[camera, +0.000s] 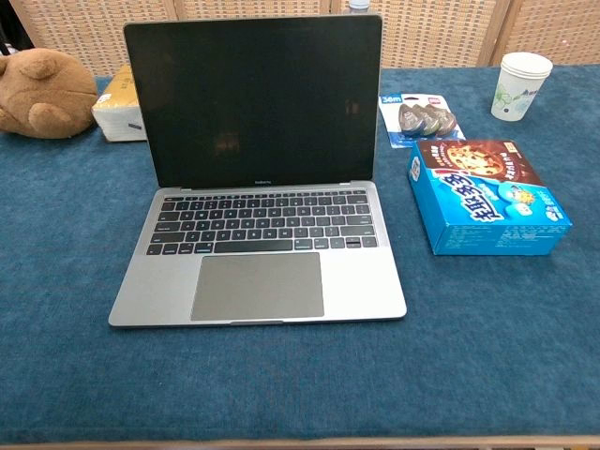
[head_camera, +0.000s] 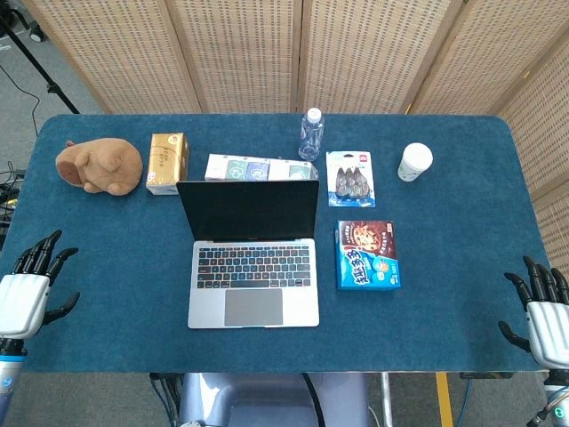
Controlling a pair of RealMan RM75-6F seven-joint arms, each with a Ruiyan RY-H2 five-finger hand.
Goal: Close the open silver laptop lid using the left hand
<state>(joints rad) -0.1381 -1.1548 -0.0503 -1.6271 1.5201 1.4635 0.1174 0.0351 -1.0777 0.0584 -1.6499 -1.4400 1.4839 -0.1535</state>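
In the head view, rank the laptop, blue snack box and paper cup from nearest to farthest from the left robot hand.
Measured from the left robot hand at the table's left edge:
1. Laptop, centre of the table, lid open.
2. Blue snack box, just right of the laptop.
3. Paper cup, far right, toward the back.

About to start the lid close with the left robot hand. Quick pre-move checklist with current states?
1. Laptop lid open, screen upright: ok.
2. Left robot hand empty, fingers spread, at the table's left edge: ok.
3. Right robot hand clear of the laptop, at the right edge: ok.
4. Keyboard and trackpad free of objects in the chest view: ok.
5. Path from left robot hand to lid: plush toy and yellow box sit further back, off the direct line: ok.
6. Room behind the lid: flat box lies close behind it; whether it touches, cannot tell.
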